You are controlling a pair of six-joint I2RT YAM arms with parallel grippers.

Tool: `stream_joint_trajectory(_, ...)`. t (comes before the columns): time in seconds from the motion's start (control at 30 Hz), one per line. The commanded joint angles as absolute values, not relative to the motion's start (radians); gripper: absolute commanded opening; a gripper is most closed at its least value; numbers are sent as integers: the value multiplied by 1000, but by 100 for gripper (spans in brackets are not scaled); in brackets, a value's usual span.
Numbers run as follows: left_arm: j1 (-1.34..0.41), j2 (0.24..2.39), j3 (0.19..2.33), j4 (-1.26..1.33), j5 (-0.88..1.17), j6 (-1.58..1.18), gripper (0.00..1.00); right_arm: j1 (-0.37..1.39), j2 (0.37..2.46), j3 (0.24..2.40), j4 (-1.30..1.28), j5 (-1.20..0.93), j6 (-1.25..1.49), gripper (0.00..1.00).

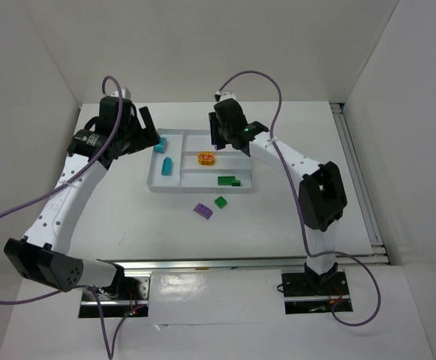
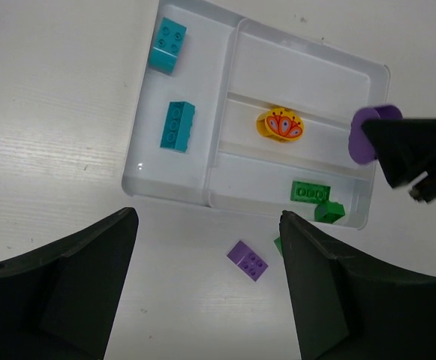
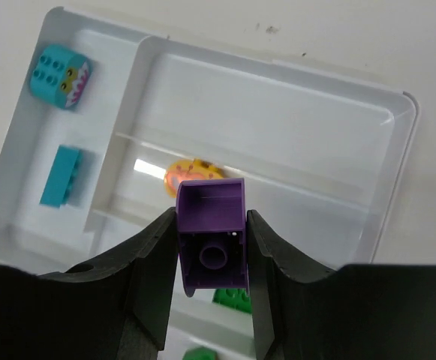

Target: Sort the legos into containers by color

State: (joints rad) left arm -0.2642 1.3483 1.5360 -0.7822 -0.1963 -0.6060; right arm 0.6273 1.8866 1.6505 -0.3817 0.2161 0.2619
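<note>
Table, just before tray: loose purple brick [image 1: 202,211], loose green brick [image 1: 221,202]. Tray [image 1: 180,190]: green bricks [image 1: 229,181] in near section, orange piece [image 1: 206,158] in middle section, cyan bricks [image 1: 166,166] in narrow left section. Right gripper [image 3: 211,244] clamped on purple piece [image 3: 210,217] above tray. Left gripper [image 2: 208,219] spread, empty.

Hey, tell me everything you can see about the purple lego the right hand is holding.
The purple lego looks like glossy, hard plastic. Its hollow underside faces the wrist camera, showing thin walls and one round tube inside. The right hand pinches it on two opposite sides. It hangs above the white tray, apparently touching nothing else, and partly hides the orange piece below it.
</note>
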Motion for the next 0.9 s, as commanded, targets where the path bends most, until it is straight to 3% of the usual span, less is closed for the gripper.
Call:
stream_joint_trajectory(0.0, -258, 1330, 1522, -767, -130, -597, 88, 600, 1991, 1756, -354, 212, 296, 30)
stream_joint_trajectory(0.27, -258, 1330, 1482, -767, -120, -597, 88, 560, 2206, 1945, -302, 224, 310, 31)
stream_joint_trajectory(0.73, -258, 1330, 1463, -767, -114, -588, 88, 520, 2384, 2145, -365, 184, 319, 35)
stream_joint_trajectory(0.77, -258, 1330, 1463, -767, -114, -588, 88, 520, 2384, 2135, -365, 184, 319, 38)
stream_joint_trajectory(0.8, -258, 1330, 1463, -767, -114, -588, 88, 520, 2384, 2135, -353, 184, 319, 58)
stream_joint_trajectory(0.87, -258, 1330, 1463, -767, -114, -588, 88, 520, 2384, 2123, -353, 184, 319, 80)
